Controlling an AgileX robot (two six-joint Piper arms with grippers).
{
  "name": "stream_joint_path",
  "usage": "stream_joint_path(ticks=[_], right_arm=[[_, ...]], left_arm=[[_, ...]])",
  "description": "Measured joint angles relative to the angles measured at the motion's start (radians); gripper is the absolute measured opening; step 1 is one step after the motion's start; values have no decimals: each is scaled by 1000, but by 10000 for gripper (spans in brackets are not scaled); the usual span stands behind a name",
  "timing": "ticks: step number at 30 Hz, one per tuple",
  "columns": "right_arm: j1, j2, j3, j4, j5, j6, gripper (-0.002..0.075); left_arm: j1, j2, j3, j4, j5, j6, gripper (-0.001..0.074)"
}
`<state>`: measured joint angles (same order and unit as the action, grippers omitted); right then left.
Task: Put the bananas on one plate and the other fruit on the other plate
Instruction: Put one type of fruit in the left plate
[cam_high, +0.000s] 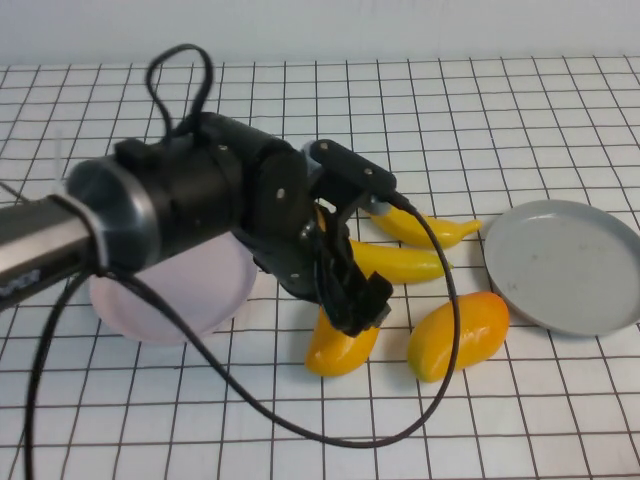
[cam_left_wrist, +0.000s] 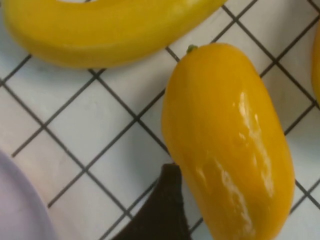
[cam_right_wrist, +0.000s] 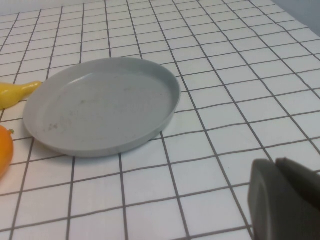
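Two yellow bananas (cam_high: 425, 228) (cam_high: 398, 263) lie side by side left of the grey plate (cam_high: 565, 265). Two orange-yellow oval fruits rest nearer the front: one (cam_high: 340, 347) directly under my left gripper (cam_high: 358, 300), the other (cam_high: 458, 333) to its right. The left gripper is open; its dark finger (cam_left_wrist: 162, 210) stands beside that fruit (cam_left_wrist: 227, 145), and the second finger is hidden. The pink plate (cam_high: 180, 295) sits partly behind the left arm. My right gripper (cam_right_wrist: 275, 161) is shut and empty, hovering near the grey plate (cam_right_wrist: 100, 102).
The left arm's black cable (cam_high: 440, 330) loops over the table in front of the fruits. White gridded table surface extends all round the plates.
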<state>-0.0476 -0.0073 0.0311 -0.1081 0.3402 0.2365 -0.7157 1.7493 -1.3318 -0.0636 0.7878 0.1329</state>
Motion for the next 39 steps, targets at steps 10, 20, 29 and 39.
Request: stream_joint_path(ticks=[10,20,29,39], right_arm=[[0,0,0,0,0,0,-16],[0,0,0,0,0,0,-16],[-2,0,0,0,0,0,-16],[-2,0,0,0,0,0,-16]], left_arm=[[-19,187,-91,36,2,-10,668],[-9,203,-93,91,2,-63,522],[60,-14,-93,155,68,-63,522],[366,-66,-17,181,98,-63,522]])
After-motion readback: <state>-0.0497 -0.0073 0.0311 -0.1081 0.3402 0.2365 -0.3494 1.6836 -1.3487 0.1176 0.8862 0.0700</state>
